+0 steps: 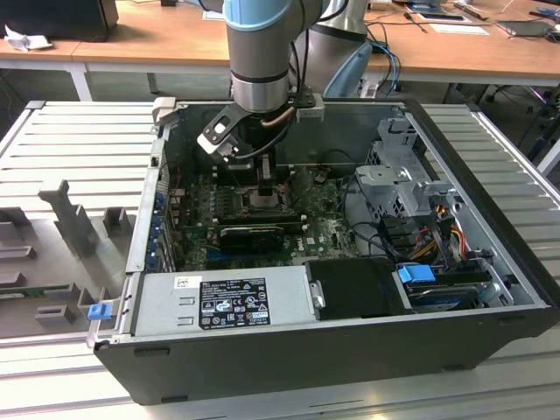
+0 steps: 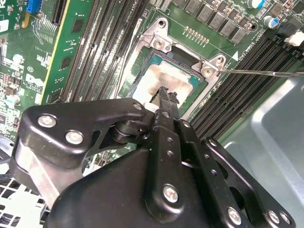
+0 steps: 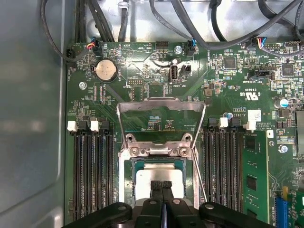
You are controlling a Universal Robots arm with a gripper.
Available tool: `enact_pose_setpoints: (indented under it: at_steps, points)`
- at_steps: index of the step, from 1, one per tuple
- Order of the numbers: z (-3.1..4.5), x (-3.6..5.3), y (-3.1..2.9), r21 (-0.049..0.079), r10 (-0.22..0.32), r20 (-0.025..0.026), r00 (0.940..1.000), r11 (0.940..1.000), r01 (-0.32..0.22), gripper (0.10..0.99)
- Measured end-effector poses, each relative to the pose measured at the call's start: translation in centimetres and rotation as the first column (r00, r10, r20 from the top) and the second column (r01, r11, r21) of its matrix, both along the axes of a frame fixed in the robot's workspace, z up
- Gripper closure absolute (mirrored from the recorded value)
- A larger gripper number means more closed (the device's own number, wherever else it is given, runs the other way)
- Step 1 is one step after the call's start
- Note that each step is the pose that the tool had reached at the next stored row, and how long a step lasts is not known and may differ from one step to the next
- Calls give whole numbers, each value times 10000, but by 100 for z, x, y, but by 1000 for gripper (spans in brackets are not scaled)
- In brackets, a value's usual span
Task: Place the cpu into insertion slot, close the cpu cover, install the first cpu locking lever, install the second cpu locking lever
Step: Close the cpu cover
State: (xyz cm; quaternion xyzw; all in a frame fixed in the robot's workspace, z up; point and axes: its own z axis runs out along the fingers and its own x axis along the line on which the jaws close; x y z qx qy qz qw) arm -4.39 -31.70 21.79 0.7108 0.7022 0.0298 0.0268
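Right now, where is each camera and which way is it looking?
Exterior view: off the arm, looking down into the open computer case; shows the arm and gripper.
First wrist view: on the wrist, looking straight down on the motherboard and open cpu cover; shows the fingertips.
Second wrist view: on the wrist, slanting down past the gripper's black links.
Both wrist views share the cpu in the insertion slot under shut fingertips.

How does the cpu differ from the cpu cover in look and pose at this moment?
In the first wrist view, the cpu is a solid pale silver square, while the cpu cover is a thin metal frame whose open window shows the green board behind it. The cpu lies flat in the insertion slot, while the cpu cover is swung open on its hinge, off the slot. Both are square, metallic and about as wide as the slot.
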Motion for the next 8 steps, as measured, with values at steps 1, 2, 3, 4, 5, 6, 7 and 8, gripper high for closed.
enact_pose_setpoints:
  at_steps: [1, 2, 3, 4, 5, 6, 7, 8]
  points:
    - [0, 13, 0, -1, -3, -3, 10000, 10000, 3, 980]
    - [-1, 54, 0, 1, -12, -8, 10000, 10000, 12, 980]
    - [0, 68, -1, 1, -14, -8, 10000, 10000, 14, 980]
    - [-1, 74, -1, 1, -13, -8, 10000, 10000, 13, 980]
    - [-1, 79, -2, 1, -14, -8, 10000, 10000, 14, 980]
    - [-1, 86, -2, 1, -14, -9, 10000, 10000, 14, 980]
    - [0, 86, -2, 1, -15, -9, 10000, 10000, 15, 980]
    - [0, 87, -2, 1, -16, -9, 10000, 10000, 16, 980]
